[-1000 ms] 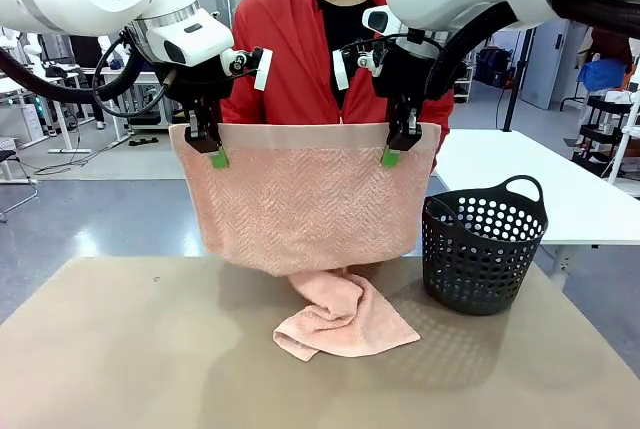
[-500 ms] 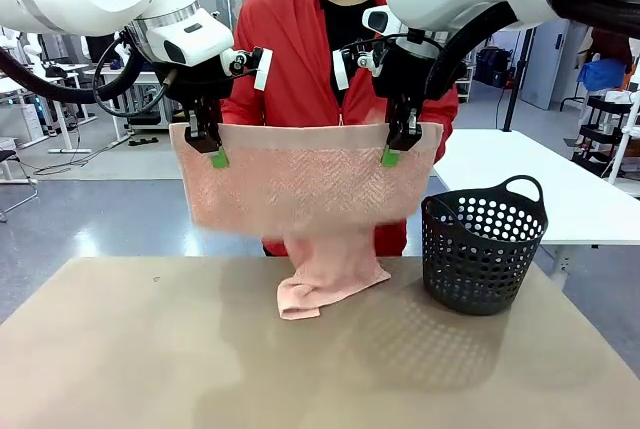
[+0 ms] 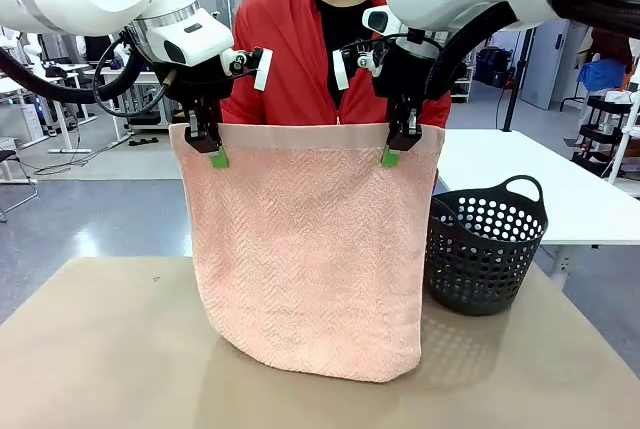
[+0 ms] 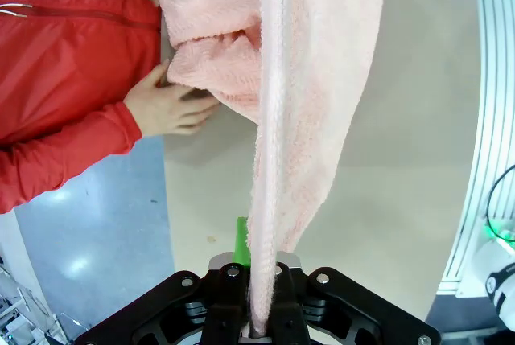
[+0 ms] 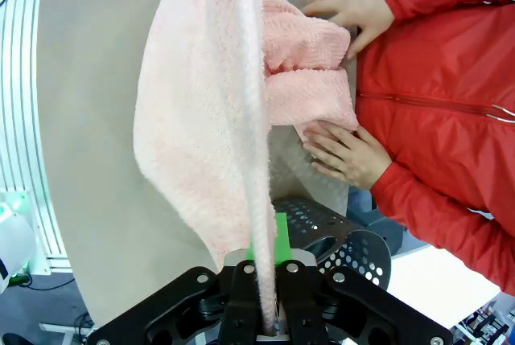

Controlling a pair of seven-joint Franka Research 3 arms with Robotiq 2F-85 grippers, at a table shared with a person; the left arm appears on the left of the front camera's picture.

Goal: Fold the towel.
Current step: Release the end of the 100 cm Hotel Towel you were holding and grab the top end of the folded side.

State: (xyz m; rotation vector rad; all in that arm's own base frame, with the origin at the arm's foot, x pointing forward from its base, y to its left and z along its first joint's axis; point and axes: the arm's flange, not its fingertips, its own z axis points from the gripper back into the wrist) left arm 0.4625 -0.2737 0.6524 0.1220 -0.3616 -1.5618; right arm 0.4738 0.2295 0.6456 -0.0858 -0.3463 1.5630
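The salmon-pink towel (image 3: pixel 310 249) hangs as a flat sheet over the table, its top hem stretched between both grippers and its bottom edge low toward the table's front. My left gripper (image 3: pixel 212 152) is shut on the top left corner and my right gripper (image 3: pixel 393 152) on the top right corner. In the left wrist view the towel (image 4: pixel 298 120) rises edge-on from the shut left gripper (image 4: pixel 259 325). The right wrist view shows the towel (image 5: pixel 201 120) the same way from the right gripper (image 5: pixel 264 321). Behind it, bunched pink cloth (image 4: pixel 209 47) lies under the person's hands (image 4: pixel 169 108); I cannot tell whether it belongs to this towel.
A dark perforated basket (image 3: pixel 490 249) stands at the table's right, just beside the towel's right edge. The person in a red jacket (image 3: pixel 290 59) stands at the far edge, hands (image 5: pixel 346 152) on the tan table (image 3: pixel 100 349). A white table (image 3: pixel 540 179) stands behind the basket.
The crumpled pink bundle that lay on the table in front has been drawn back toward the person. The towel's lower part has dropped and hangs at full length. Both grippers have held still.
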